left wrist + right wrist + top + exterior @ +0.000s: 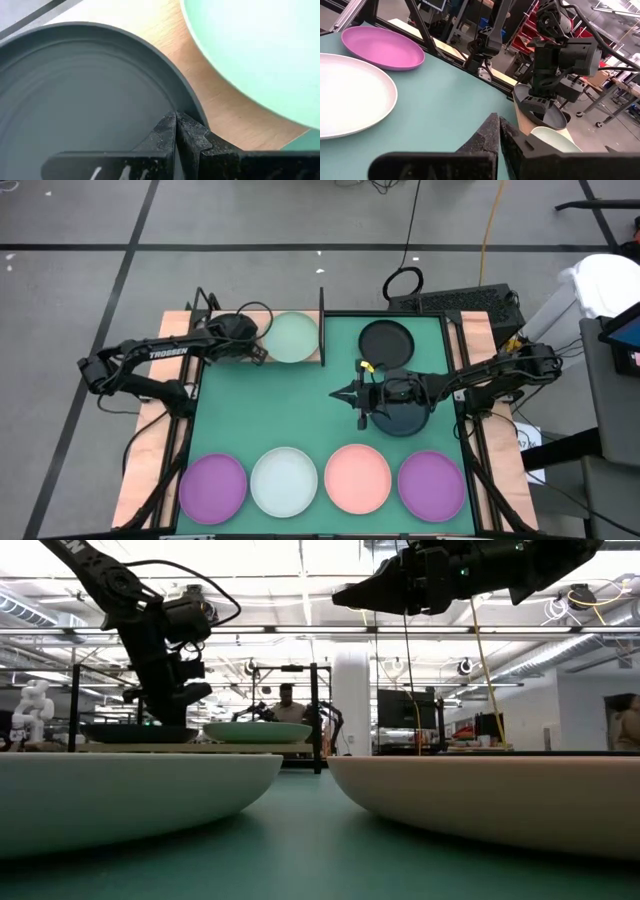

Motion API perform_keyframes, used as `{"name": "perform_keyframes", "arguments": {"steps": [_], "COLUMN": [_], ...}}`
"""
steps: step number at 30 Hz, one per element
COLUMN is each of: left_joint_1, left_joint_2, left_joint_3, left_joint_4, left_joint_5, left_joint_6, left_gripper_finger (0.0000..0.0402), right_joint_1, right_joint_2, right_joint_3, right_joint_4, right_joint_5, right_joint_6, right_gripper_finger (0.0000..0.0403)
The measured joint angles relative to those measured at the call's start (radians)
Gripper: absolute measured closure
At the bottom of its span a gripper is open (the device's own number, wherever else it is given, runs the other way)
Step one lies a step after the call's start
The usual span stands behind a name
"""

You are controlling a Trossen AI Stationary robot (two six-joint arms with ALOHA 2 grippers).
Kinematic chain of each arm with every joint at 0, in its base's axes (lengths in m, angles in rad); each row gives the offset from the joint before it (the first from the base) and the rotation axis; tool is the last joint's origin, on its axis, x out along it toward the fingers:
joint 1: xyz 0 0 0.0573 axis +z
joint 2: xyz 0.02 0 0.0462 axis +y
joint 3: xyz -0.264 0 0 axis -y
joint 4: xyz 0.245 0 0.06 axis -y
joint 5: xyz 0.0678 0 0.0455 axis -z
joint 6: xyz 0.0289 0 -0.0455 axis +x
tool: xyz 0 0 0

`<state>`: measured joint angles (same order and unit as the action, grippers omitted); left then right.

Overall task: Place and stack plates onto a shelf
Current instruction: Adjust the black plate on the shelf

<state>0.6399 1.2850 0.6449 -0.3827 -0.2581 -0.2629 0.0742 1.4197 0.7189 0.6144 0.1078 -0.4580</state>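
My left gripper [252, 348] is shut over the wooden shelf [262, 360] at the table's far left. Its tips [176, 122] stand just inside the rim of a dark plate [75, 100] that lies on the board. A pale green plate [292, 337] sits beside that plate on the shelf. My right gripper [362, 392] is shut and empty, hovering above the green mat next to another dark plate [402, 418]. A black plate [386, 340] lies farther back. Purple [212, 487], white-blue [284, 481], pink [357, 478] and purple [431, 484] plates line the near edge. My left gripper comes from above, pointing down. Its shut fingers [187, 137] are over the dark plate's inner slope [165, 107], close to the rim on the side toward the pale green plate. Whether they touch it I cannot tell. The plate rests on the shelf board [200, 75].
Black upright posts [322, 325] frame the shelf. The middle of the green mat [280, 405] is bare. Cables and a keyboard [460, 302] lie beyond the far edge. A person [288, 700] shows in the room behind the table.
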Motion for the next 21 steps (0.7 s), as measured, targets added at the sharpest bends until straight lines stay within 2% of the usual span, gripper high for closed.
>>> {"name": "perform_keyframes", "arguments": {"steps": [21], "left_joint_1": [0.000], "left_joint_2": [0.000], "left_joint_3": [0.000], "left_joint_4": [0.064], "left_joint_5": [0.032], "left_joint_6": [0.033], "left_gripper_finger": [0.0387], "right_joint_1": [0.000], "right_joint_2": [0.000], "right_joint_3": [0.000], "right_joint_4": [-0.006], "right_joint_5": [0.000], "right_joint_6": [-0.001], "right_gripper_finger": [0.0403]}}
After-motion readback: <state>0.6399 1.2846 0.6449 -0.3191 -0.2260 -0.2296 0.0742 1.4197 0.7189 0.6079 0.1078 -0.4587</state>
